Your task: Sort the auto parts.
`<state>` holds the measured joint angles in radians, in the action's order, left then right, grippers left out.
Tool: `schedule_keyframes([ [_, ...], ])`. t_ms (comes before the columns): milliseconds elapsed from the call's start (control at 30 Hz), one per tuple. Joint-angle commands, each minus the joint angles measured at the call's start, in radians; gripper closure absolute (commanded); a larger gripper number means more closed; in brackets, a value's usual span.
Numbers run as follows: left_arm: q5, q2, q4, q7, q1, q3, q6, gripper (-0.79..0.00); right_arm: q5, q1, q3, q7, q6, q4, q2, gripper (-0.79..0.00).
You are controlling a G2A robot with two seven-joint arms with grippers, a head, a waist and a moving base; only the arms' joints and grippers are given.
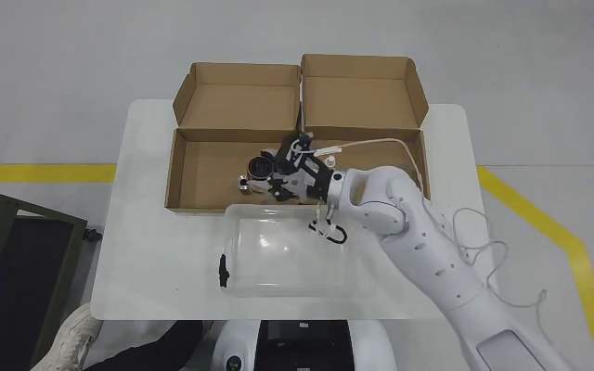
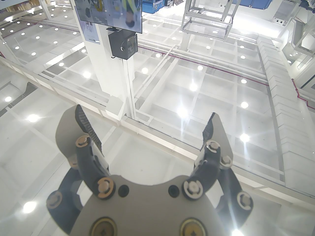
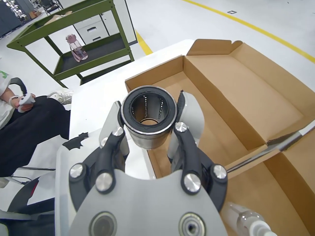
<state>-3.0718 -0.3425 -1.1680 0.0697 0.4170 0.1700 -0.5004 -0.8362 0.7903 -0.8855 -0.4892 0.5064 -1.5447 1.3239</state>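
Nearest me, my left gripper (image 2: 145,124) gapes wide, holding nothing. My right gripper (image 3: 150,104) is clamped around a short steel cylindrical bearing with black end rings (image 3: 150,133), held over the near side of the left open brown cardboard box (image 3: 209,79).

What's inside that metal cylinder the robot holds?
The silver metal cylinder in the right tool is hollow: rows of tiny balls line its bore; the brown cardboard box shows beyond. Its lower end is hidden.
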Motion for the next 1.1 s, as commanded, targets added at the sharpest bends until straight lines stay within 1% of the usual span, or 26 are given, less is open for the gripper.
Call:
schedule_keyframes([
  [0,0.000,0.000,0.000,0.000,0.000,0.000,0.000,-0.785,-0.009,-0.008,0.015,0.006,-0.020,0.018,0.006,0.000],
  [167,0.000,0.000,0.000,0.000,0.000,0.000,0.000,-0.785,-0.039,-0.040,0.046,-0.001,-0.093,0.081,0.021,0.000],
  [567,0.000,0.000,0.000,0.000,0.000,0.000,0.000,-0.785,-0.116,-0.084,0.123,-0.030,-0.243,0.171,0.060,0.000],
  [733,0.000,0.000,0.000,0.000,0.000,0.000,0.000,-0.785,-0.136,-0.097,0.151,-0.051,-0.278,0.200,0.076,0.000],
  [933,0.000,0.000,0.000,0.000,0.000,0.000,0.000,-0.785,-0.132,-0.116,0.168,-0.053,-0.282,0.258,0.094,0.000],
  [967,0.000,0.000,0.000,0.000,0.000,0.000,0.000,-0.785,-0.136,-0.120,0.171,-0.055,-0.288,0.264,0.097,-0.012],
  [1000,0.000,0.000,0.000,0.000,0.000,0.000,0.000,-0.785,-0.139,-0.122,0.175,-0.055,-0.292,0.268,0.100,-0.055],
  [1067,0.000,0.000,0.000,0.000,0.000,0.000,0.000,-0.785,-0.138,-0.125,0.179,-0.059,-0.295,0.279,0.105,-0.095],
])
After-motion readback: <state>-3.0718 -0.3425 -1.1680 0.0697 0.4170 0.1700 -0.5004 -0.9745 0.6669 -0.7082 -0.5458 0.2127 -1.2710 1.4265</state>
